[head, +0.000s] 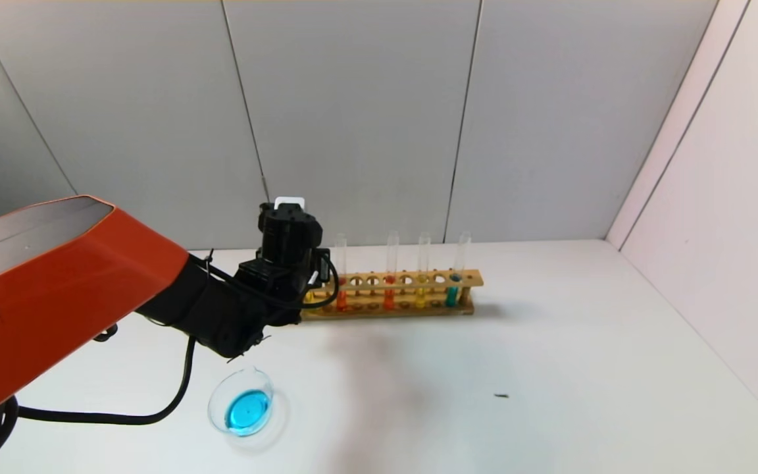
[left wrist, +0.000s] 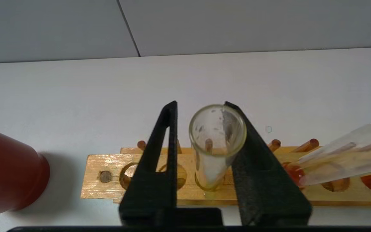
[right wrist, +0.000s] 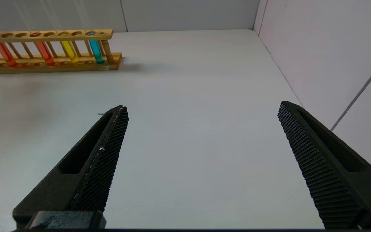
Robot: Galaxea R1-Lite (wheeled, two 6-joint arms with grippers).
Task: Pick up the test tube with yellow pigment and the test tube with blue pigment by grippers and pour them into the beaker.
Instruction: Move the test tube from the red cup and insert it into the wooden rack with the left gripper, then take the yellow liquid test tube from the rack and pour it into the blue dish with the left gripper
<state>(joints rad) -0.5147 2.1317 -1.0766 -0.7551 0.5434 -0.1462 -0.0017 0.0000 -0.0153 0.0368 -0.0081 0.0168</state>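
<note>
One test tube (left wrist: 217, 146) of yellow liquid sits upright in rack (left wrist: 108, 190), left hand (left wrist: 204, 161) straddling it loosely; right hand (right wrist: 201, 161) wide, idle over counter (right wrist: 204, 80)

Readable text: I find none in any view.
Rack (head: 392, 293): I see bare wood, no label or numbers.
Tubes (head: 391, 271): no markings I can read.
Red cup (left wrist: 10, 170): plain side, no print.
Glass dish (head: 242, 403): no scale marks I can make out.
Left tool (left wrist: 201, 135): no brand showing.
Walls: blank panels.
</note>
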